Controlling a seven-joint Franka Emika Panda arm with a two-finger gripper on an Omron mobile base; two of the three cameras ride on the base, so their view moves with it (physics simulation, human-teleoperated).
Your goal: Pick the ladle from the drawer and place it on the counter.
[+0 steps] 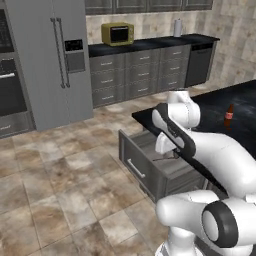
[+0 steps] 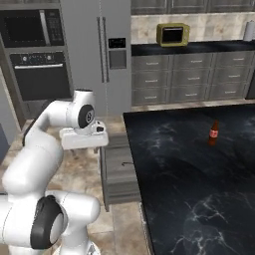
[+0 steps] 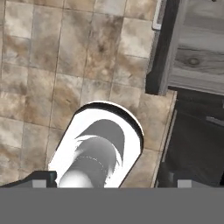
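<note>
- Tiled in mottled beige and brown, the kitchen floor (image 1: pixel 60 170) runs from a grey refrigerator (image 1: pixel 50 60) and a wall oven (image 2: pixel 40 55) to a row of grey cabinets whose black top carries a yellow microwave (image 1: pixel 117 33).
- Nearer the robot, the counter (image 2: pixel 189 179) – a glossy black slab with faint white veining – bears a small brown bottle with a red label (image 2: pixel 213 132), standing upright and well apart from the slab's edges.
- Below the counter's edge the drawer (image 1: pixel 137 170) stands pulled out, its flat grey front carrying a slim silver bar handle (image 1: pixel 135 168).
- Inside, the ladle (image 1: pixel 162 159) lies on the drawer floor as a thin dark line; its bowl is too small to make out.
- At the bottom of the hand view the gripper (image 3: pixel 111 183) shows two small dark tips wide apart – open, with nothing between them.
- That view looks down on floor tiles, with a corner of the drawer's grey wood-grain inside (image 3: pixel 197 57) at upper right.
</note>
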